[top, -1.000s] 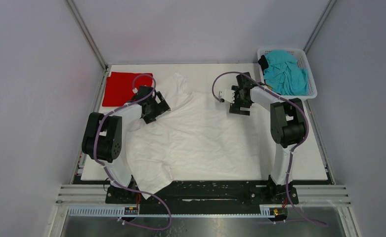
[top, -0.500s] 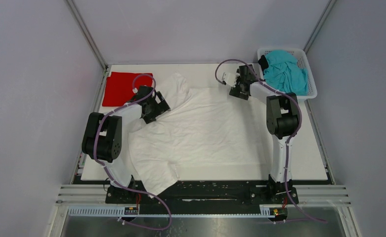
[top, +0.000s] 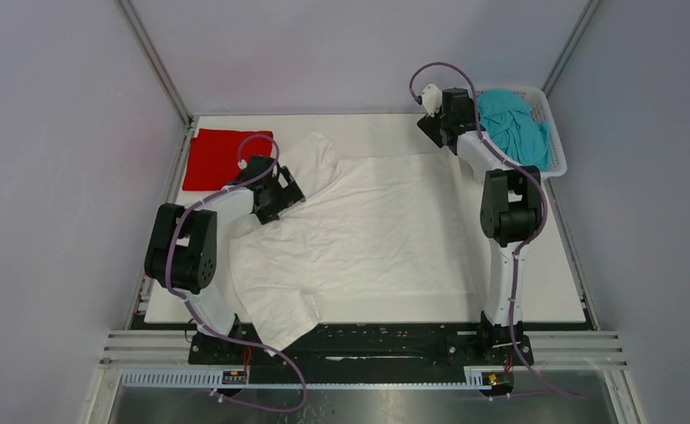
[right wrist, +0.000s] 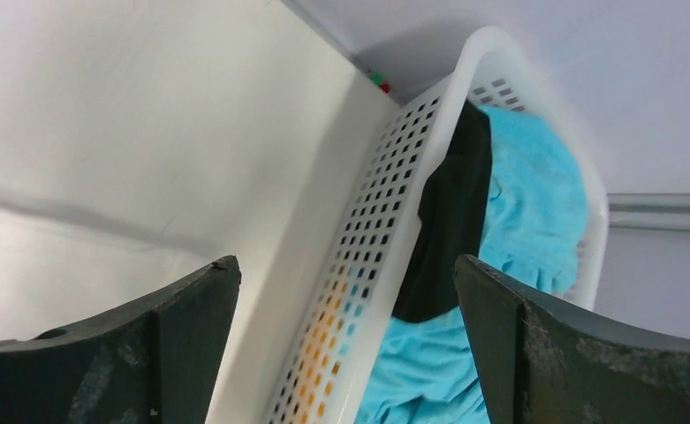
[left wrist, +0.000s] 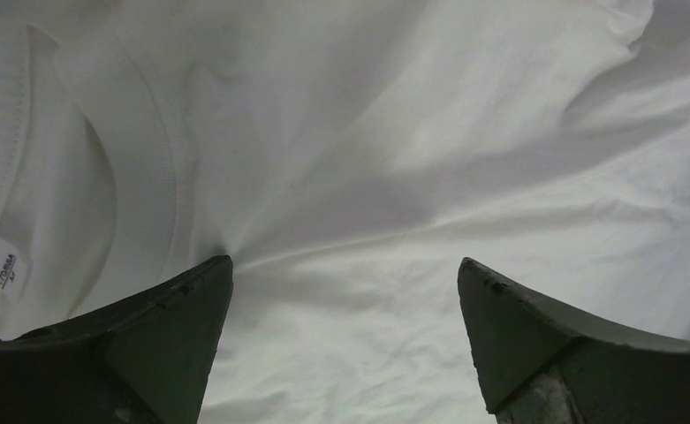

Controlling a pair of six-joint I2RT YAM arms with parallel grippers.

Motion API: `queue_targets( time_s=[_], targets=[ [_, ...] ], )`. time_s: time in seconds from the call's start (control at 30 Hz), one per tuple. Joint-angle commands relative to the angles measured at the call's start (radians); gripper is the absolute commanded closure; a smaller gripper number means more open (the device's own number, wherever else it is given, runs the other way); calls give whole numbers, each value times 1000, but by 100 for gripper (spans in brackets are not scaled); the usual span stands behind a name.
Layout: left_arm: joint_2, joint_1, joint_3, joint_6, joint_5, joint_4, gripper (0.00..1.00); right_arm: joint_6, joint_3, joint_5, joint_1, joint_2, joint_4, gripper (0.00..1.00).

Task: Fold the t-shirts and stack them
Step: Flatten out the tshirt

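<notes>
A white t-shirt [top: 367,230] lies spread across the table, its collar and label at the left of the left wrist view [left wrist: 5,265]. A folded red t-shirt [top: 217,157] lies at the back left. My left gripper [top: 281,187] is open, low over the white shirt's shoulder [left wrist: 341,291], holding nothing. My right gripper [top: 438,119] is open and empty at the back, beside the white basket [top: 557,159]. The basket [right wrist: 394,265] holds a teal shirt [right wrist: 535,203], a dark one [right wrist: 451,230] and orange cloth seen through the holes.
Grey walls enclose the table on three sides. The basket stands in the back right corner. A sleeve of the white shirt hangs over the near edge [top: 275,322] by the left arm's base.
My right gripper has moved from over the white shirt's right side to the back, up beside the basket. The shirt's right edge now lies flatter. The left gripper has hardly moved.
</notes>
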Motion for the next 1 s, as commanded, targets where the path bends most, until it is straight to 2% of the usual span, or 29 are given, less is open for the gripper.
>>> queue_targets(
  time_s=[0.0,0.17,0.2,0.3,0.37,0.43,0.53,0.67,0.8,0.97],
  targets=[
    [-72,-23,-18,-13,-1,-15,1,206,-21,-8,42,-190,-74,0],
    [-99,-59,5,-32,-38,-15,1,713,-2,-78,51,-339,-248,0],
    [-105,-70,4,-35,-52,-12,1,871,-38,-94,51,-381,-270,0],
    [-101,-79,19,-43,-95,-34,1,1206,-283,-180,53,-536,-239,1],
    [-95,-84,20,-49,-85,-35,1,1356,-491,-282,64,-628,-159,0],
    [-101,-94,10,-51,-81,-32,1,1395,-631,-316,97,-685,-155,1],
    [-111,-111,-20,-59,-66,-22,1,1382,-740,-336,156,-728,-223,0],
    [-124,-155,-84,-82,-41,23,1,1400,-882,-331,199,-763,-212,0],
    [-87,-174,-100,-92,-30,54,1,1424,-934,-360,202,-704,-177,0],
    [6,-174,-33,-89,-10,58,1,1434,-892,-329,199,-594,-203,1]
  ],
)
